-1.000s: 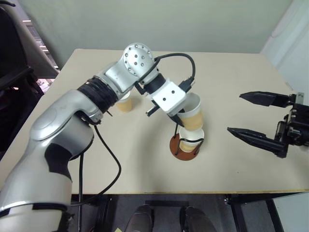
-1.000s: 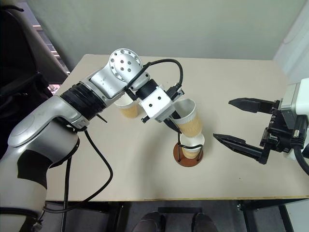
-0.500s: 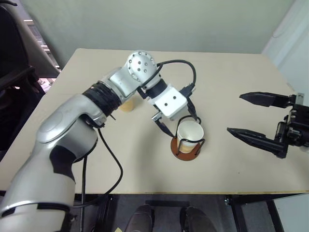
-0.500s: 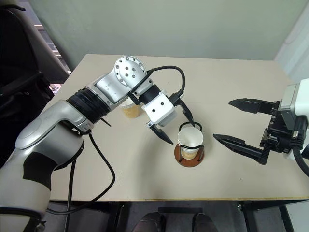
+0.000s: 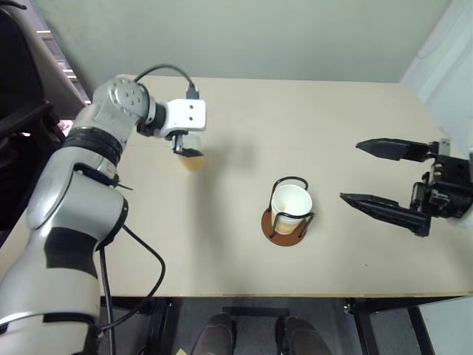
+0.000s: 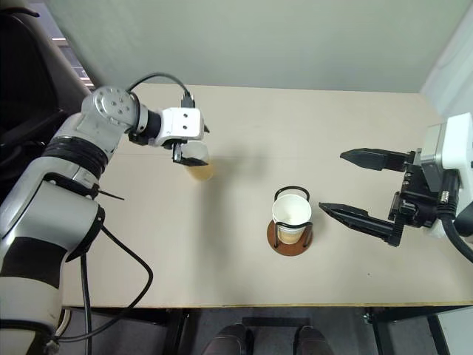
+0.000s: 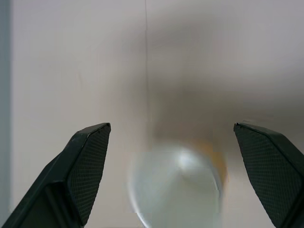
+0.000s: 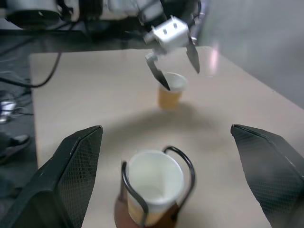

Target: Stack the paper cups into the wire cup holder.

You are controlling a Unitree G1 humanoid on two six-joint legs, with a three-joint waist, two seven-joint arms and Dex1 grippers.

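At the table's (image 5: 244, 274) left, the left gripper (image 6: 191, 153) hangs with its fingers spread wide just above a lone paper cup (image 6: 199, 167), which stands upright on the tabletop; the fingers do not appear to touch it. In the left wrist view the two black fingers (image 7: 85, 166) stand far apart with the blurred white mouth of that cup (image 7: 175, 190) between them.

Near the table's middle, well apart from the lone cup, the cup holder (image 5: 284, 222) stands on its reddish-brown base, black wire loops rising around stacked cups (image 5: 290, 209) seated inside it, the white rim of the top one level with the wire tops. How many cups sit in the stack cannot be told.

At the right, the right gripper (image 5: 384, 174) hovers over the table, fingers wide apart and holding nothing, pointed toward the holder and clear of it. Its wrist view looks between both fingers (image 8: 71, 175) at the holder (image 8: 156, 190) close by, the lone cup (image 8: 169, 90) beyond.
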